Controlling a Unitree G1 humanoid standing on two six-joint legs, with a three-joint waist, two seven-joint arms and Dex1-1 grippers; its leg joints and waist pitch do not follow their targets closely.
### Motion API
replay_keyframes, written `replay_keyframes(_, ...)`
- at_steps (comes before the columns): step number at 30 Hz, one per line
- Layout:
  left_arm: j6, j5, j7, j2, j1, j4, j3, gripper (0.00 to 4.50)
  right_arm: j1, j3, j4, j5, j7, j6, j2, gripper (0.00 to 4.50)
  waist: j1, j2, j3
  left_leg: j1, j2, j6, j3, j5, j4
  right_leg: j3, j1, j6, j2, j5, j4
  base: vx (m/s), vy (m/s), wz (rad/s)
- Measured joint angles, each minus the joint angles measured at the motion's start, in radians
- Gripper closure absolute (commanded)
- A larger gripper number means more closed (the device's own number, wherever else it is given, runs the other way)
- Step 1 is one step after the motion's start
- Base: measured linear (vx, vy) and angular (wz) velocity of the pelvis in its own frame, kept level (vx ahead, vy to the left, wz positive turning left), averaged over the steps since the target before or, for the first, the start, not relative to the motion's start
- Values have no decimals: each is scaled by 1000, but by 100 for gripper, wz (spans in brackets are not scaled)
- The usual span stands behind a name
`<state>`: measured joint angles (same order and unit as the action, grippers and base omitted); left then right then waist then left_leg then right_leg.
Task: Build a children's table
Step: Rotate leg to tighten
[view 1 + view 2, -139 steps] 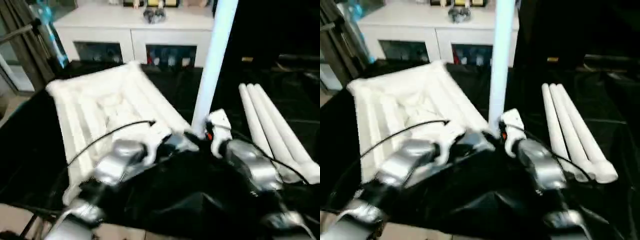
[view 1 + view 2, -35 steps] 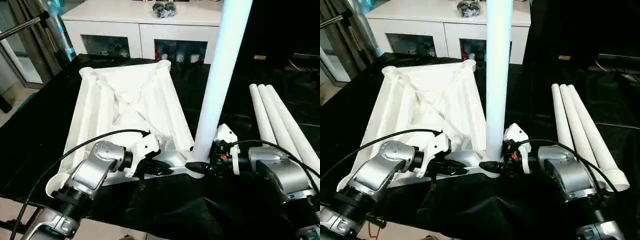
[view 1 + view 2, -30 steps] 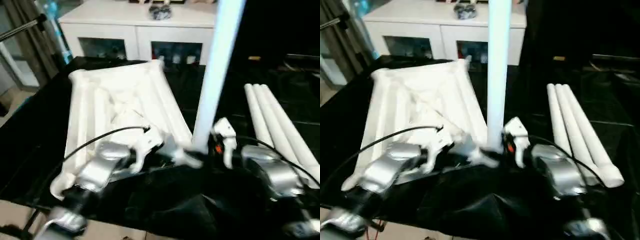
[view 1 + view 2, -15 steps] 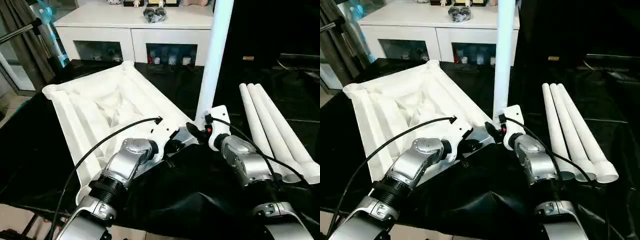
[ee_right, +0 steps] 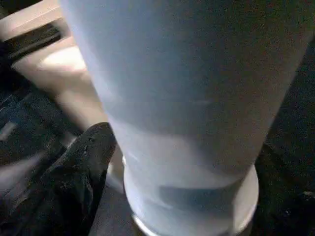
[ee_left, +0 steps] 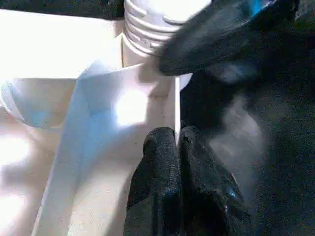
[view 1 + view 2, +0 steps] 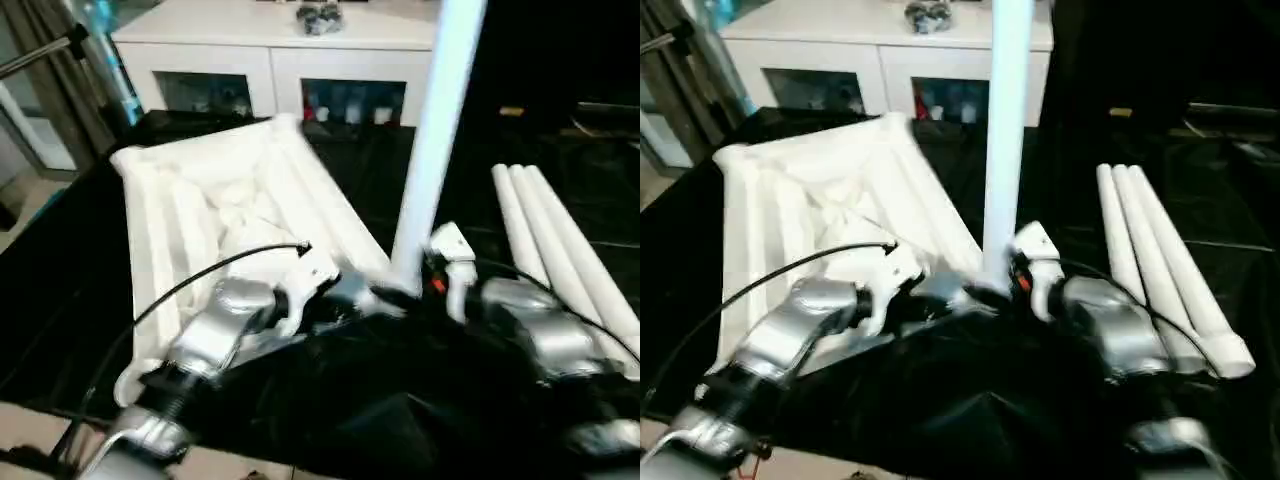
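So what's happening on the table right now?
The tabletop lies underside up on the black table, with one leg standing upright in its near corner socket. The left gripper is shut on the tabletop's thin edge by that socket. The right gripper sits at the leg's base. Three spare legs lie to the right.

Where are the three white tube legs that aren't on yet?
The three loose white tube legs lie side by side on the black table, to the robot's right of the standing leg.
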<state>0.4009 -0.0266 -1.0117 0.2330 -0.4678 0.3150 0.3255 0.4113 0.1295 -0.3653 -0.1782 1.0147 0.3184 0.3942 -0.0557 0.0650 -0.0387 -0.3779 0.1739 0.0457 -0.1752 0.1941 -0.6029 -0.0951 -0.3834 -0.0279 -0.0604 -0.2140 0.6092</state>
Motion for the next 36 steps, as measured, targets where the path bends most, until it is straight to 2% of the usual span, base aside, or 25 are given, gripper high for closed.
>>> replay_keyframes(2,-2,-3,-46,28,6,-21,11,450,-11,17,19,-11,73,6,31,62,-6,0,0,0,0,0,0,0,0,0,0,0,0,0,1,0,0,0)
replay_keyframes(6,-1,-19,-112,73,28,-56,24,450,-22,45,44,-24,161,6,56,62,-6,0,0,1,0,0,0,0,0,0,0,0,0,0,1,0,0,0)
replay_keyframes(12,-1,-19,-139,90,32,-68,26,450,-26,56,59,-25,175,11,63,117,-6,0,0,1,0,0,0,0,0,0,0,0,0,0,2,0,0,0)
replay_keyframes(20,-2,-19,-136,93,37,-69,27,450,-45,52,79,-23,155,25,52,166,-8,0,0,1,0,-1,0,-1,-1,0,1,0,0,0,2,0,0,0)
replay_keyframes(24,-2,-5,-43,42,27,-22,-3,450,-37,15,34,14,-7,1,-16,171,1,-1,1,7,0,1,0,0,-1,0,6,-1,0,2,2,0,0,0)
replay_keyframes(29,-2,34,143,-65,-36,92,-31,450,35,-54,-102,65,-334,-24,-153,174,26,-2,0,14,0,5,0,2,0,0,11,4,0,0,1,0,0,0)
replay_keyframes(32,0,51,247,-129,-68,148,-40,450,66,-105,-163,68,-511,-22,-226,174,28,-2,0,15,0,5,0,2,1,0,12,4,0,0,0,0,0,0)
replay_keyframes(36,3,62,306,-165,-92,185,-52,450,98,-116,-209,99,-612,-61,-264,174,28,-1,0,14,0,5,0,2,1,0,11,4,0,1,0,0,0,0)
